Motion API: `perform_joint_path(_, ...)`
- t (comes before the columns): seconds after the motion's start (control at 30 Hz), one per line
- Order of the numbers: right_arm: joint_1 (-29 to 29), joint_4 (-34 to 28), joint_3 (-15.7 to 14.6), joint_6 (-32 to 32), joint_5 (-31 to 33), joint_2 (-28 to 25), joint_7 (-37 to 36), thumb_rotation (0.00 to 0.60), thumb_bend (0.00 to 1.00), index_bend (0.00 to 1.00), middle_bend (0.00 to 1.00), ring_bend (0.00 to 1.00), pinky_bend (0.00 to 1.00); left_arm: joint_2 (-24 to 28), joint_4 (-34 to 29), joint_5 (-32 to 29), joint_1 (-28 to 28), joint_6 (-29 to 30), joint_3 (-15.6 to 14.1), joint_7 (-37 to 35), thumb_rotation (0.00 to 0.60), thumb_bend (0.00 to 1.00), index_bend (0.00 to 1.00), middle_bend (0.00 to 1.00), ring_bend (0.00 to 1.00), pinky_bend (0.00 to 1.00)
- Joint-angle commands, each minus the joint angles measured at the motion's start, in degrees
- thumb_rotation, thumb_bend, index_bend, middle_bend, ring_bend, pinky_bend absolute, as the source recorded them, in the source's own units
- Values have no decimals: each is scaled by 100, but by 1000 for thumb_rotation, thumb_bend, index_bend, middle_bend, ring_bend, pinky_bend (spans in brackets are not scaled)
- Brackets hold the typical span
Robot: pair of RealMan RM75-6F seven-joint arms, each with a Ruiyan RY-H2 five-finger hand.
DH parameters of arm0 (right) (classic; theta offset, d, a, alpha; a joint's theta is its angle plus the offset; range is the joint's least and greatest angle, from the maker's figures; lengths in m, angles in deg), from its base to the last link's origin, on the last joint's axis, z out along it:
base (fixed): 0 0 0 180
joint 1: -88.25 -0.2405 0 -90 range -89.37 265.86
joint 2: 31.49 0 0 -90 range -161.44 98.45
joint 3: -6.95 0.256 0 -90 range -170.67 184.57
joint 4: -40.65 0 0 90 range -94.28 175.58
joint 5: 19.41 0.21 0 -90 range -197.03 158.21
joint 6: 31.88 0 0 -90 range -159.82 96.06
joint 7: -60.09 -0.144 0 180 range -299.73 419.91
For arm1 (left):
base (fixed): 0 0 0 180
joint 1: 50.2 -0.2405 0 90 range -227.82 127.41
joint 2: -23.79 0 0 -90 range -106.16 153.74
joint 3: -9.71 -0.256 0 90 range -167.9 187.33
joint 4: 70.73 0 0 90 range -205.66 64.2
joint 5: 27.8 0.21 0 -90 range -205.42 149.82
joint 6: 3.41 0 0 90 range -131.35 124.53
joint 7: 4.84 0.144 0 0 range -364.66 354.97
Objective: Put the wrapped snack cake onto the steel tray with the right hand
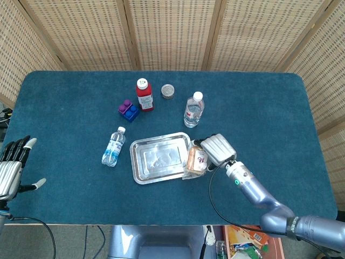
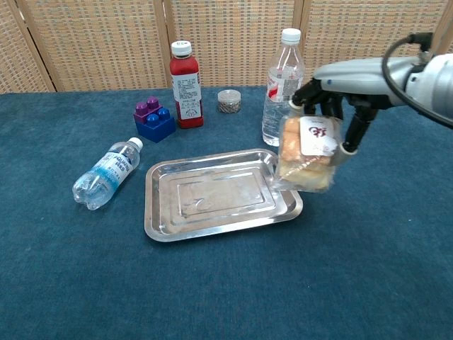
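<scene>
Bench [image 1: 269, 102] covered in blue cloth. Directly on it: steel tray [image 1: 161, 158] just left of the fingers [image 2: 352, 136]; upright clear bottle [image 1: 193, 110] behind them; further left, a red bottle [image 1: 144, 95], small jar [image 1: 168, 91], toy blocks [image 1: 128, 110], and a water bottle [image 1: 113, 147] lying flat.
</scene>
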Motion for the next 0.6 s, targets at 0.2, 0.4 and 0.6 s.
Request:
perform_joint_path(0.2, -1964, 897, 140, 369, 2661, 1766, 1933, 600, 171, 611, 649, 564, 400, 69, 41, -270, 62, -169, 82, -148, 600, 0, 0, 0, 0, 0)
perform_joint_path(0.4, -2418, 1547, 54, 612, 3102, 2420, 2253, 600, 135, 559, 544, 460, 271, 110, 91, -439, 91, -303, 101, -237, 600, 0, 0, 0, 0, 0)
perform_joint_path(0.6, -2581, 1475, 44, 791, 3555, 2403, 2457, 600, 0, 104, 20, 27, 24, 135, 105, -455, 87, -297, 107, -312, 600, 0, 0, 0, 0, 0)
